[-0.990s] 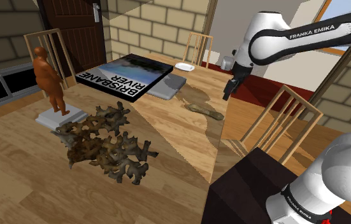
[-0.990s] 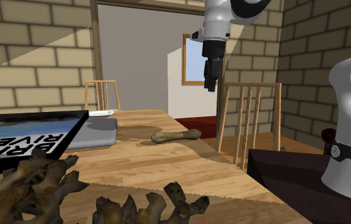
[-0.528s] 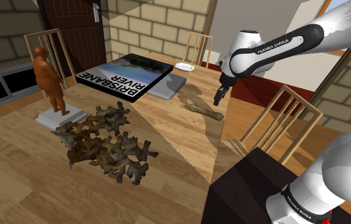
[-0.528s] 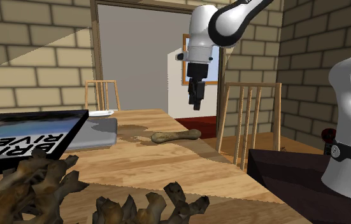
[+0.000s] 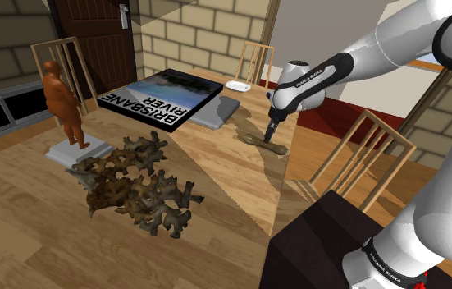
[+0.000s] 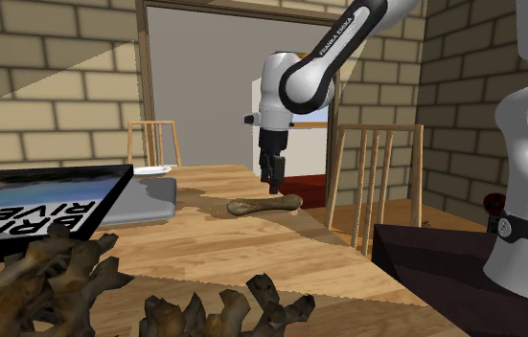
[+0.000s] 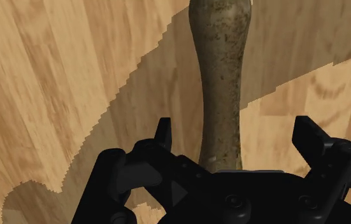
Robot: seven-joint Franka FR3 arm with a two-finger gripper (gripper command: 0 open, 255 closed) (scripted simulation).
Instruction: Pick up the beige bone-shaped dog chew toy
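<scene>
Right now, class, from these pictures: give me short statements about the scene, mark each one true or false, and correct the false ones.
1. The gripper is open above the bone toy. True.
2. The bone toy is lifted off the table. False: it lies on the wood.
3. The big book reads BRISBANE RIVER. True.
4. The orange figure stands beside the bone toy. False: it stands far off, beyond the book.

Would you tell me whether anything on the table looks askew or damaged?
Nothing stands out: the bone toy lies flat on the table below the open gripper; the figurine stands upright.
</scene>
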